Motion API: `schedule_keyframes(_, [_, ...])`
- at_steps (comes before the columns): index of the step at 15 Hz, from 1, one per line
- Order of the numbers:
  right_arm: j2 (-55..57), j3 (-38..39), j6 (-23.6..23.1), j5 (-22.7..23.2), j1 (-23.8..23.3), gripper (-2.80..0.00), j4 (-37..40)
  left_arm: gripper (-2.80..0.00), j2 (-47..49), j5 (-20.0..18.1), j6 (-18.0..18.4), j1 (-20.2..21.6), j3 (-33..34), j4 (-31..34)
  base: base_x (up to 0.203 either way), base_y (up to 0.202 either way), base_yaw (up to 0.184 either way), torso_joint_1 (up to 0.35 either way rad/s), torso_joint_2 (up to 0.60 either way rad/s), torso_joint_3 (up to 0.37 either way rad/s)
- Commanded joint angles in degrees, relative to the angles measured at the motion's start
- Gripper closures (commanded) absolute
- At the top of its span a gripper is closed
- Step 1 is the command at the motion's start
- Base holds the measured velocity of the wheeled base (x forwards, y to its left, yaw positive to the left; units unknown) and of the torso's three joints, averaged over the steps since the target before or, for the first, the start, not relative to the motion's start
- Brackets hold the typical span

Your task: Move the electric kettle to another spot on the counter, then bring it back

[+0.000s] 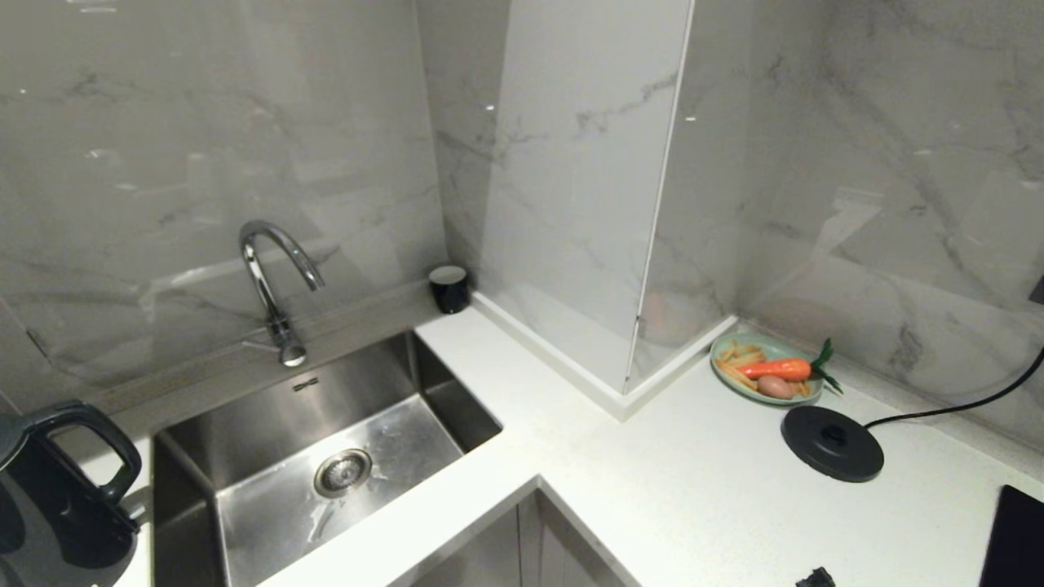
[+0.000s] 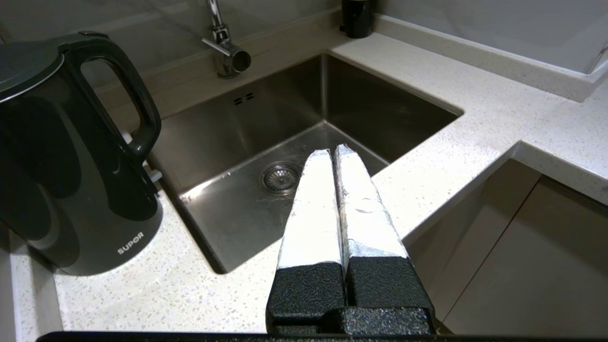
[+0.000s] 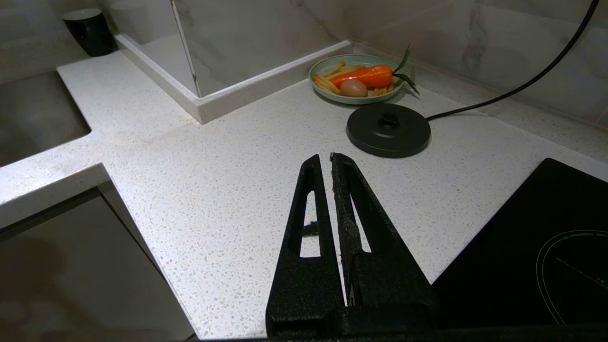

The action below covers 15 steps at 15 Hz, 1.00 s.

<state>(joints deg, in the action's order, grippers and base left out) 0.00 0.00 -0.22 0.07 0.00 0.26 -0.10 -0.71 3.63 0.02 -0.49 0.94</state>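
The glossy black electric kettle (image 1: 57,497) stands upright on the white speckled counter (image 1: 701,489) at the sink's left side, loop handle turned toward the basin. In the left wrist view the kettle (image 2: 71,161) shows its SUPOR lettering. My left gripper (image 2: 332,152) hovers over the counter's front edge by the sink, shut and holding nothing, well apart from the kettle. My right gripper (image 3: 323,159) is shut and empty above the counter (image 3: 237,180), short of the round base disc. Neither gripper shows in the head view.
A steel sink (image 1: 326,456) with a curved tap (image 1: 273,285) sits left of centre. A small black cup (image 1: 449,288) stands in the corner. The black base disc (image 1: 832,443) with its cord lies right, beside a green plate (image 1: 726,377) of food. A black hob (image 3: 546,256) borders the right.
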Motion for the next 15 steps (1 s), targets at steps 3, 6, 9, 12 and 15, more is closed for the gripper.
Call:
schedule_keyframes(3, [0.0,0.0,-0.8,0.1,0.0,0.00,0.0,0.00,0.2,-0.3,0.3,0.1,0.1,0.0,0.000,0.000,0.000,0.000,0.00,0.000])
schedule_keyframes(6, [0.0,0.0,-0.8,0.1,0.0,0.00,0.0,0.00,0.2,-0.3,0.3,0.1,0.1,0.0,0.002,0.002,0.024,-0.002,0.00,-0.001])
schedule_keyframes(9, [0.0,0.0,-0.8,0.2,0.0,0.00,0.0,0.00,0.2,-0.3,0.3,0.1,0.1,0.0,0.001,-0.018,0.102,0.005,0.01,0.002])
schedule_keyframes(12, [0.0,0.0,-0.8,0.1,0.0,0.00,0.0,0.00,0.2,-0.3,0.3,0.1,0.1,0.0,0.004,-0.018,0.139,0.002,0.00,0.003])
schedule_keyframes(15, [0.0,0.0,-0.8,0.2,0.0,0.00,0.0,0.00,0.2,-0.3,0.3,0.1,0.1,0.0,-0.003,-0.011,0.176,0.005,0.01,0.002])
